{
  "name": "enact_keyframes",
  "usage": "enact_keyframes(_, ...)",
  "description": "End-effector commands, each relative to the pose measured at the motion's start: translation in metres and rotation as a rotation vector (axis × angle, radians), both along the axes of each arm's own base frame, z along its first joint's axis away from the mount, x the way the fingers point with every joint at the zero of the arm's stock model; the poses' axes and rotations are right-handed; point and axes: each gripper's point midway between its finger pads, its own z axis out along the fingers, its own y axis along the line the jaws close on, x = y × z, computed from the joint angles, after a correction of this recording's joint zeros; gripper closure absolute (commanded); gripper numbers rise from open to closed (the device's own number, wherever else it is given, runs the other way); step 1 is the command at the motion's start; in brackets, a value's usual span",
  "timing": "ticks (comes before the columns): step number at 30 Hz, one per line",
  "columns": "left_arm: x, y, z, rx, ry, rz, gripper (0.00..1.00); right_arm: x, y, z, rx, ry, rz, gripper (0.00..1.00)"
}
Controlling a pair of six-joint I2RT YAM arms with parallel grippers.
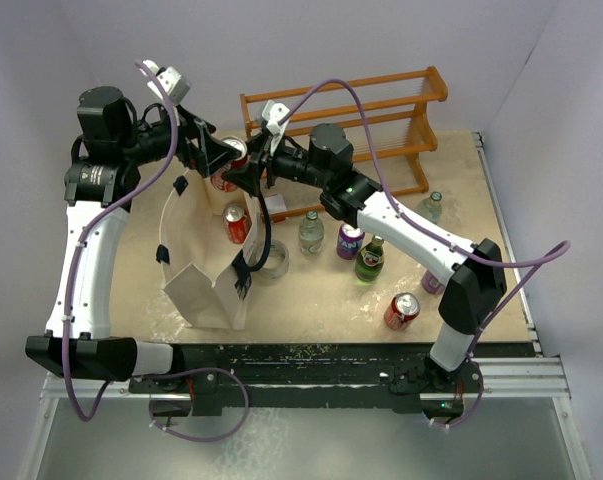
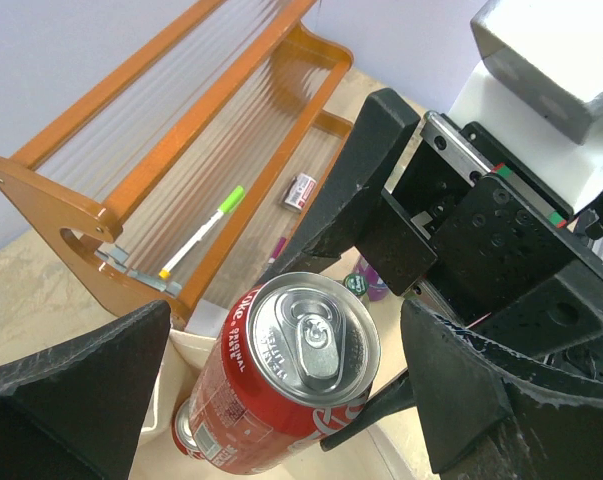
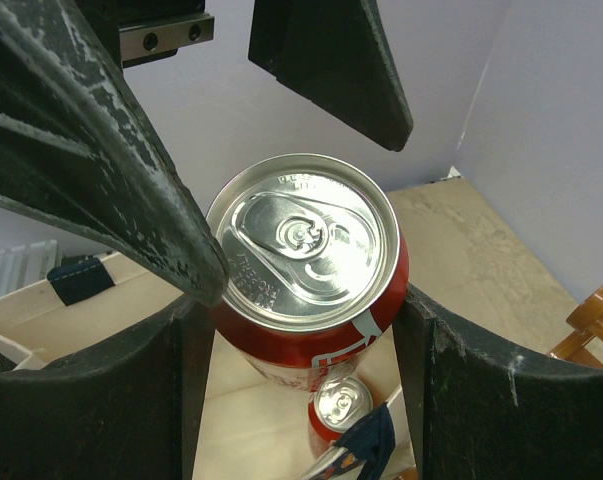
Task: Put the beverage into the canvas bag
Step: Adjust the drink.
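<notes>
rack (image 1: 381, 110): orange-brown wood, back of the table
marker (image 2: 206, 230): green cap, lying on a rack shelf
clear bottle (image 1: 311, 232): in front of the rack
purple can (image 1: 350, 240): between the clear bottle and the green bottle (image 1: 371, 258)
red can (image 1: 401, 311): off by itself near the front edge

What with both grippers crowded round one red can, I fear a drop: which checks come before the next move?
1. Grip: the right gripper has its fingers against both sides of the red can. Ok.
2. Clearance: the left gripper is open, with gaps on both sides of the can. Ok.
3. Target: the canvas bag stands upright with its mouth open. Ok.
4. Alignment: the can hangs near the bag's far end; whether it is fully over the mouth, cannot tell.
5. Drop path: a second red can sits below the held one; inside the bag or beside it, cannot tell.
</notes>
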Motion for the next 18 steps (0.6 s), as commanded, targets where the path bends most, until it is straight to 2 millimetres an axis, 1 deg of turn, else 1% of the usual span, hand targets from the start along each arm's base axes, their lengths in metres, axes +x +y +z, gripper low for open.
enact_keyframes(1,0.002,-0.003,0.009,0.070,-0.077,0.001,0.01,-0.014,-0.005,0.080,0.151,-0.183,0.016,1.00)
enact_keyframes(6,0.007,-0.005,-0.003,0.135,-0.069,0.023,0.01,-0.012,-0.005,0.079,0.146,-0.188,0.010,1.00)
enact_keyframes(10,0.009,-0.006,-0.009,0.168,-0.069,0.030,0.01,-0.010,-0.003,0.078,0.138,-0.192,0.002,1.00)
enact_keyframes(18,0.013,-0.002,-0.025,0.234,-0.010,0.062,0.01,0.001,-0.006,0.073,0.120,-0.192,-0.063,1.00)
